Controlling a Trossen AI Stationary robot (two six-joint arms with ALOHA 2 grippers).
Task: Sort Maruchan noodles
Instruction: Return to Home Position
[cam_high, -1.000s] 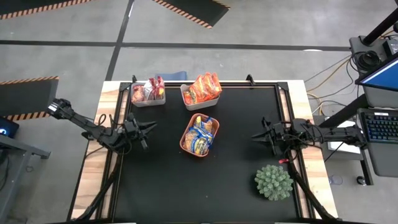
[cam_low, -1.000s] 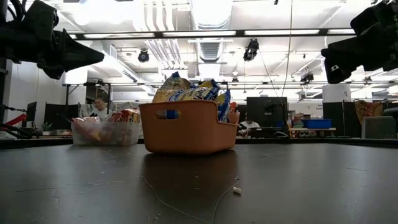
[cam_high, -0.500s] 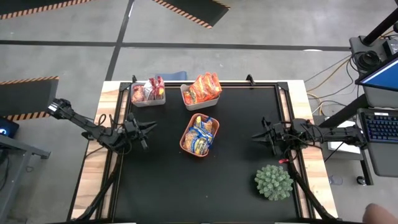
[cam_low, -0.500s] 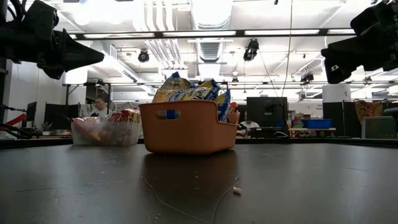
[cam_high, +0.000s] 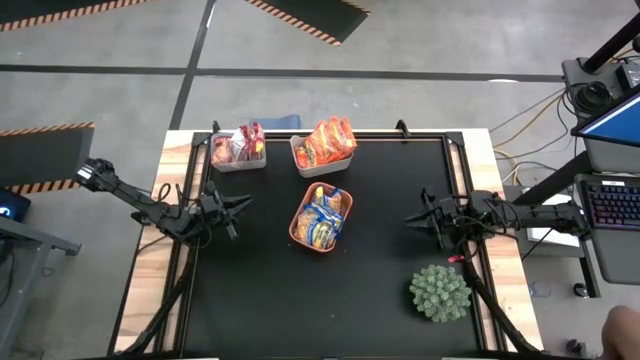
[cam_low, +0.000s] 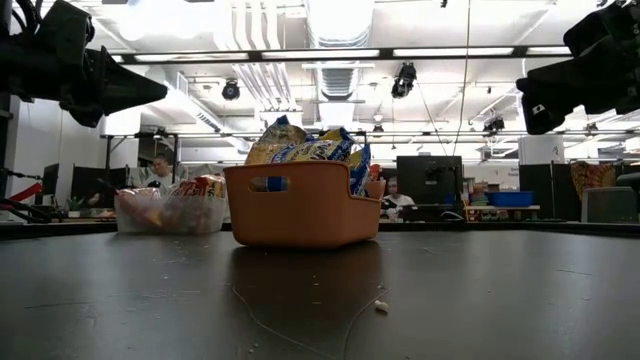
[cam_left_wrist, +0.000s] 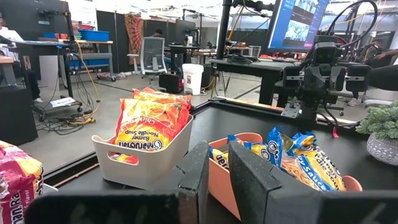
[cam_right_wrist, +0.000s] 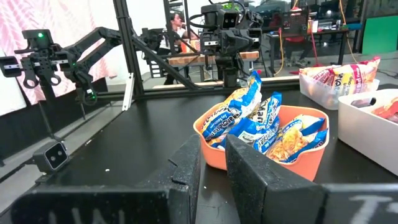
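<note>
Blue-and-yellow noodle packets (cam_high: 322, 218) stand on edge in an orange tray (cam_low: 300, 205) at the table's middle. Orange packets (cam_left_wrist: 152, 124) fill a white bin (cam_high: 300, 160) near the far edge. Red and pink packets (cam_high: 240, 145) sit in a clear bin (cam_low: 165, 212) to its left. My left gripper (cam_high: 243, 206) hovers left of the tray, open by a narrow gap, and points at the tray. My right gripper (cam_high: 409, 218) hovers right of the tray, also open by a narrow gap, facing it. Both are empty and above the table.
A spiky green plant ball (cam_high: 440, 292) sits on the mat near the right front corner, close under my right arm. A few crumbs (cam_low: 380, 306) lie on the black mat in front of the tray. Part of a person (cam_high: 625, 325) shows off the table's right side.
Neither arm nor any packet has moved. Part of a person has come into the high view's lower right corner, beyond the table.
</note>
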